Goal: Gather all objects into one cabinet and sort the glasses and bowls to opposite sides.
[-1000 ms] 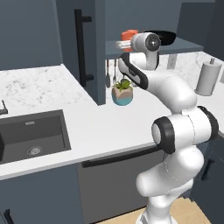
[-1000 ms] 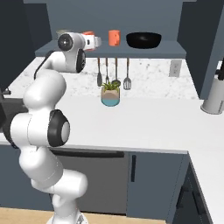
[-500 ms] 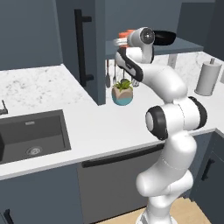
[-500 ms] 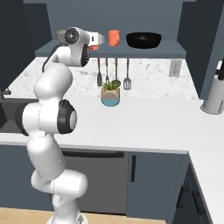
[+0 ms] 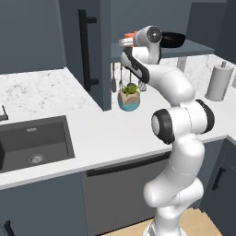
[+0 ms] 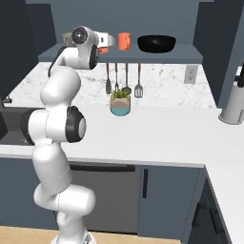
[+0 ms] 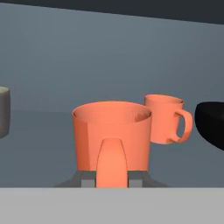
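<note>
We found the task well advanced, as far as we could judge. On the open cabinet shelf we counted 4 pieces: a grey-green cup at the left, 2 orange mugs, and the wide black bowl at the far right. 1 mug stood free, just beside the bowl and apart from it. The other mug sat directly in front of the hand camera, its handle facing us.

The gripper was closed but not fully shut, and its jaws sat at the base of that near mug on either side of the handle, so we took it to be gripping the mug. We could not tell whether the mug already rested on the shelf or hung just above it.

With cups to the left and the bowl to the right, the sorting looked nearly settled. What remained, in our judgement, was setting this mug down among the cups, letting go and backing the arm away. The cabinet door stood open beside the shelf.
</note>
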You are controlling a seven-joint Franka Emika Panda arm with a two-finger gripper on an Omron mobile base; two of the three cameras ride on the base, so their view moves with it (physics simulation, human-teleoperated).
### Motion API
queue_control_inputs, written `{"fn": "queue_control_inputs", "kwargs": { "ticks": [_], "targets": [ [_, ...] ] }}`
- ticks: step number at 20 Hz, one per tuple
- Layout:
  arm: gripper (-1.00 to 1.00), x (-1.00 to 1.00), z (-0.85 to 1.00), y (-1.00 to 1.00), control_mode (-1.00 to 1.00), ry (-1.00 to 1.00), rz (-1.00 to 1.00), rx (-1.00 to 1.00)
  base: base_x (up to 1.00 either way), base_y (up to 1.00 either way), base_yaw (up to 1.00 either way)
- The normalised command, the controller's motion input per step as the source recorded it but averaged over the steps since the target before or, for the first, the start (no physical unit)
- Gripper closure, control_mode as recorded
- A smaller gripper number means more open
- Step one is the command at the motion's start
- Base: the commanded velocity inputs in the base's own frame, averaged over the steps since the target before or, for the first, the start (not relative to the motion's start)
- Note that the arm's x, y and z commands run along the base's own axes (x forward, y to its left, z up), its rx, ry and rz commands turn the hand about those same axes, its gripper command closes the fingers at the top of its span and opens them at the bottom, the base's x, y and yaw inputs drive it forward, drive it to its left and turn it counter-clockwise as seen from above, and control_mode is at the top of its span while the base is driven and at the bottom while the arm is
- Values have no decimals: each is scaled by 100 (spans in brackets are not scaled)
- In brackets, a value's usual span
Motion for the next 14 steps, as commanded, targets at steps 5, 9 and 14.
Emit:
{"fn": "queue_control_inputs", "kwargs": {
  "ticks": [5,9,14],
  "targets": [
    [100,1,0,0,-100,0,0,0,0,0,0],
    [100,9,-2,7,-100,0,0,0,0,0,0],
    [100,10,-3,6,-100,0,0,0,0,0,0]
  ]
}}
